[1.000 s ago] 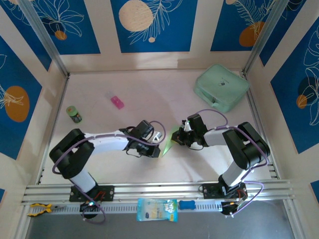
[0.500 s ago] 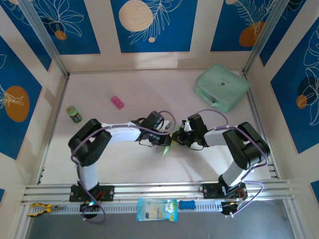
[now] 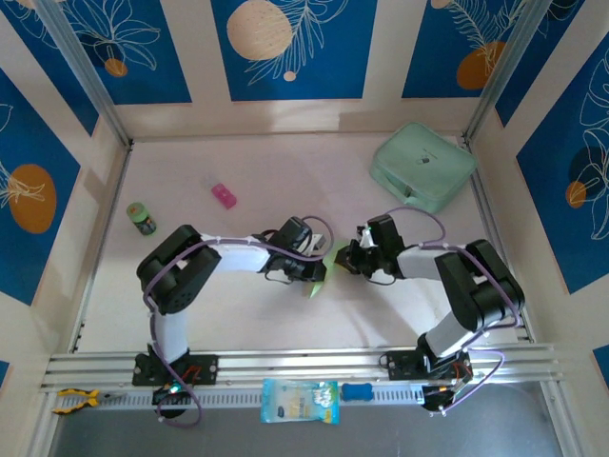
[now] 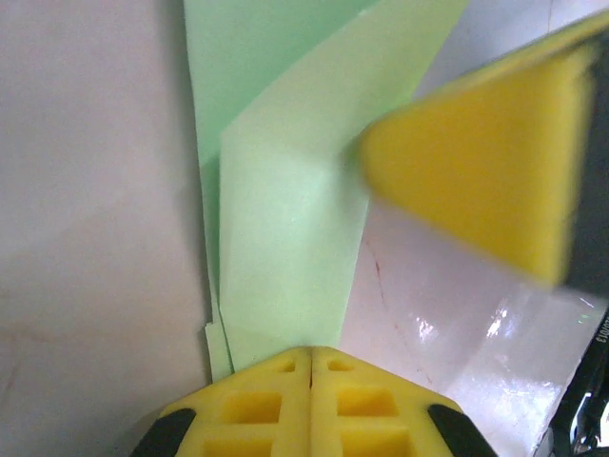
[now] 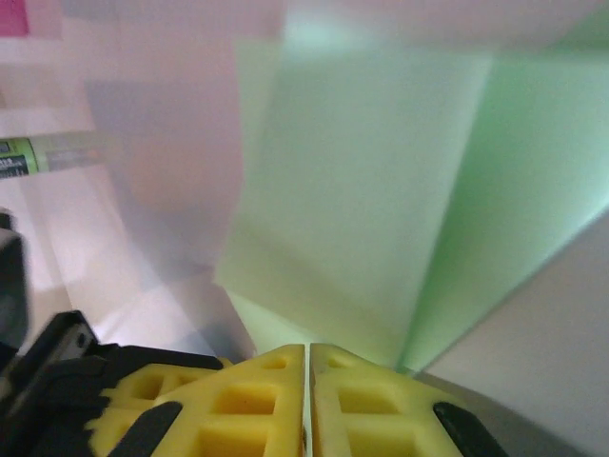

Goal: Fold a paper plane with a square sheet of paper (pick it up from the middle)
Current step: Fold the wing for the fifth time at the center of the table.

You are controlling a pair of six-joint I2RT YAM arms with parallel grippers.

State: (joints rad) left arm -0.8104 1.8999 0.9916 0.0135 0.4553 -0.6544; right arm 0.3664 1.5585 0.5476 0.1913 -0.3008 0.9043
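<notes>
Two end effectors meet near the middle of the tabletop (image 3: 247,171): the left end effector (image 3: 318,273) and the right end effector (image 3: 346,259), tips close together. The folded pale-green paper (image 3: 333,253) lies between them. The left wrist view shows its yellow pads pressed together on an edge of the paper, whose creased layers spread away from the pads.

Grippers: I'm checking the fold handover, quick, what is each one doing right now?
Left gripper: closed, pinching the green paper.
Right gripper: nearly closed, not holding the paper.
</notes>
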